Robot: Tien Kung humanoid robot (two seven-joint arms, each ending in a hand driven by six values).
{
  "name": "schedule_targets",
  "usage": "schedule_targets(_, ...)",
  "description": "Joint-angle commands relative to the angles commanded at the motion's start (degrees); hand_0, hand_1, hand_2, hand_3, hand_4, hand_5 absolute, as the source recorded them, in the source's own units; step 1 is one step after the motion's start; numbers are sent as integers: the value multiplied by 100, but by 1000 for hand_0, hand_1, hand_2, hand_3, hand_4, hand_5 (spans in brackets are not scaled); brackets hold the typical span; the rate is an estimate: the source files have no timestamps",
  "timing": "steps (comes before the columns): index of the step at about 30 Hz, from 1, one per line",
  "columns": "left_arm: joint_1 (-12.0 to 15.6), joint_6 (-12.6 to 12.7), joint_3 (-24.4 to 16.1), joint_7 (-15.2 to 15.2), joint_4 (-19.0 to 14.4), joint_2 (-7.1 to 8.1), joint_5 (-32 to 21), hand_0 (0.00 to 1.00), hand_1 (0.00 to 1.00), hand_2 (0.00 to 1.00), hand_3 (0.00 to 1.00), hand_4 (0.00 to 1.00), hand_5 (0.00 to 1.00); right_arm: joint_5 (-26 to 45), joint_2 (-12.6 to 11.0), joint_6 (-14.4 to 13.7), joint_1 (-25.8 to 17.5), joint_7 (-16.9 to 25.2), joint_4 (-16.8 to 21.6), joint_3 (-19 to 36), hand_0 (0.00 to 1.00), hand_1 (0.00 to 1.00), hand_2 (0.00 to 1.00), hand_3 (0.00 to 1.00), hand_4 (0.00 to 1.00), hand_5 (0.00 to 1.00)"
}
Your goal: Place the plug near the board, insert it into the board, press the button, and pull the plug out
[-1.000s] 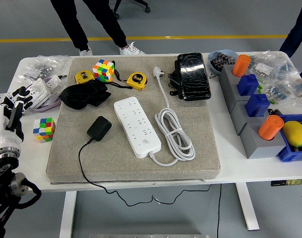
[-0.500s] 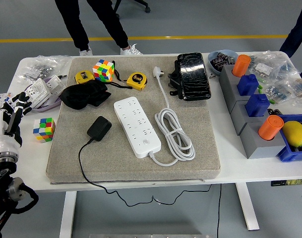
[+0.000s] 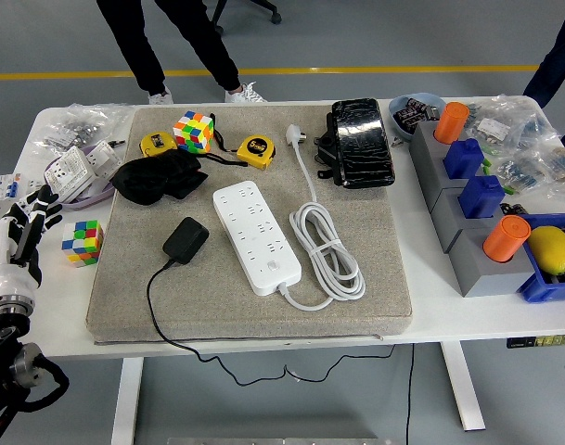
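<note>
Since a second ago my left hand (image 3: 20, 227) has sunk toward the table's near edge, fingers loosely spread, holding nothing, left of the power strip (image 3: 256, 235). That white strip lies on the grey mat (image 3: 356, 306). My black plug adapter (image 3: 186, 238) rests just left of the strip, not touching it, its cord (image 3: 157, 306) trailing nearward.

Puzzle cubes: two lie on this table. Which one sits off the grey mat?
The cube at the left, on bare white table just right of the left hand. The other cube sits on the mat's far edge.
</note>
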Motion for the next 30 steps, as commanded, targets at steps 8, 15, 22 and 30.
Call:
schedule_targets(8,-40,-3,-11,70,-37,-17,63,668,705,703,690,938,660,181,-48,18,23,-34,-55,-140,570,642,627,542,925,491)
schedule_targets(15,6,-6,-40,170,-100,45,132,665,702,692,689,934,662,83,-153,6,17,-43,-89,316,570,642,631,542,926,491)
schedule_targets(22,-55,-1,-139,176,-134,-16,146,667,701,691,689,933,664,330,-122,-33,77,27,-212,204,570,642,629,542,926,491)
schedule_targets(30,-124,-16,-175,211,-157,-81,199,663,700,687,689,930,663,338,-147,-60,129,76,-204,283,570,642,627,541,925,491)
